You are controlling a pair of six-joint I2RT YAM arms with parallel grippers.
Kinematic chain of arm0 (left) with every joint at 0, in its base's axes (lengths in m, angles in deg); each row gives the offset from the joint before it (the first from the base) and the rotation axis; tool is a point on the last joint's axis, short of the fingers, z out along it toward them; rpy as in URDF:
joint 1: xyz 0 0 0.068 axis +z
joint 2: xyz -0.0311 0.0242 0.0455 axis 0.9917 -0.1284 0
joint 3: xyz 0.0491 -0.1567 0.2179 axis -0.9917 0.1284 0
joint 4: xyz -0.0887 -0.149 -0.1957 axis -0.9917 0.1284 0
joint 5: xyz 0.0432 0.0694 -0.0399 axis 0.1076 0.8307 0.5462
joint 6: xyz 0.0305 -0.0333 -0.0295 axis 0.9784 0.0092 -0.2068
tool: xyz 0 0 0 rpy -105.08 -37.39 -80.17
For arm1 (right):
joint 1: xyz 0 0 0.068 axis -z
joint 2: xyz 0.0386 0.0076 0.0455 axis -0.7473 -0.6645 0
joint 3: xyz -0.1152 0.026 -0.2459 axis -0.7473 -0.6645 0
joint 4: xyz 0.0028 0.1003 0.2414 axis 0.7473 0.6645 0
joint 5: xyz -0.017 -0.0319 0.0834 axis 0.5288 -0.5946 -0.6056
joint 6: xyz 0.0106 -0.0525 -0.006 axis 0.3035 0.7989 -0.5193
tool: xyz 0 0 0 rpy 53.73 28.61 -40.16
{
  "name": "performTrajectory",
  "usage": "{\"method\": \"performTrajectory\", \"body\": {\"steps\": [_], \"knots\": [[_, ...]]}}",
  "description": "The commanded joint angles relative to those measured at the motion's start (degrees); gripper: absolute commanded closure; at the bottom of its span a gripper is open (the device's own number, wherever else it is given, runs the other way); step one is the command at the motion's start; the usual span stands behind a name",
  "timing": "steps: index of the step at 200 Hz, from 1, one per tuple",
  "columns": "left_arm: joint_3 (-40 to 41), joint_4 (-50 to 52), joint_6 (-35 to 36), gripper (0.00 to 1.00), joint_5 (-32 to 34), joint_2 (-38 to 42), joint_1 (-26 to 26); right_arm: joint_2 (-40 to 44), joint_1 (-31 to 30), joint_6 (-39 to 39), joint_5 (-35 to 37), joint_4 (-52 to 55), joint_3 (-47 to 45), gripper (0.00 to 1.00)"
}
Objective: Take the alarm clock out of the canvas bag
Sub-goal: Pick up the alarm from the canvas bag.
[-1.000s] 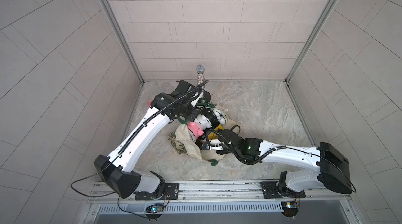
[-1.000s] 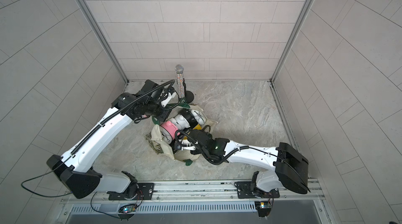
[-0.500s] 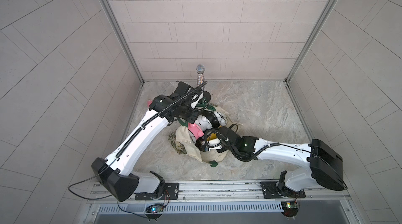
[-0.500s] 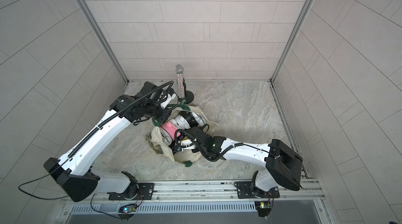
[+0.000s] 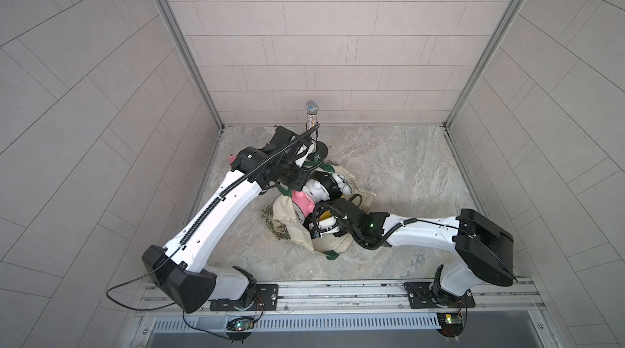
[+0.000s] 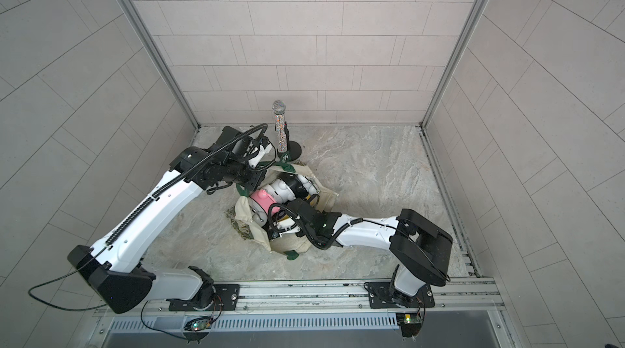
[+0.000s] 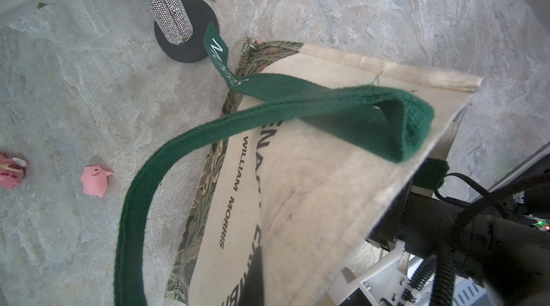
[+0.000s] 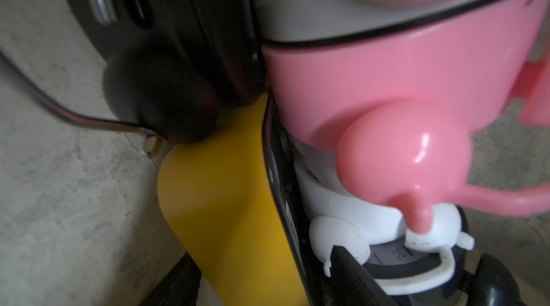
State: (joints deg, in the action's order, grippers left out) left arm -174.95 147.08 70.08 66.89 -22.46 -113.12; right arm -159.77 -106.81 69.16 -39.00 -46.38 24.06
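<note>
Right end effector (image 5: 321, 226) among glossy rounded clocks (image 5: 302, 202) in limp canvas bag (image 5: 299, 236)

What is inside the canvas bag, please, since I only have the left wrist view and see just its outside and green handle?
Observer: Several clocks crowd the mouth of the canvas bag; in both top views a pink alarm clock shows plainly among them.
Operator: Where is the right gripper, please?
Observer: The right gripper reaches into that mouth, just beside the pink alarm clock.
Operator: What lies closest to it?
Observer: In the right wrist view a yellow clock sits tight against the pink one.
</note>
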Motion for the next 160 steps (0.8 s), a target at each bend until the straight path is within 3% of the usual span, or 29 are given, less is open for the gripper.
{"method": "performTrajectory", "body": {"steps": [1, 48, 98, 160], "knots": [[-1.3, -2.6, -1.4, 1.0, -0.5, 3.2, 0.6, -2.3, 0.8, 2.3, -0.2, -2.1, -0.3, 0.33], [-1.4, -2.4, -1.6, 1.0, -0.6, 2.9, 1.1, -5.6, 2.1, 3.9, -1.5, -4.1, 1.3, 0.43], [-1.5, -3.1, -3.1, 1.0, 0.4, 2.9, 1.4, -6.3, 2.1, 4.6, -1.6, 0.6, 3.6, 0.68], [-1.2, -4.1, -5.1, 1.0, 2.6, 2.7, 2.0, -0.4, 2.0, 3.7, -2.7, 4.4, 3.8, 0.76]]}}
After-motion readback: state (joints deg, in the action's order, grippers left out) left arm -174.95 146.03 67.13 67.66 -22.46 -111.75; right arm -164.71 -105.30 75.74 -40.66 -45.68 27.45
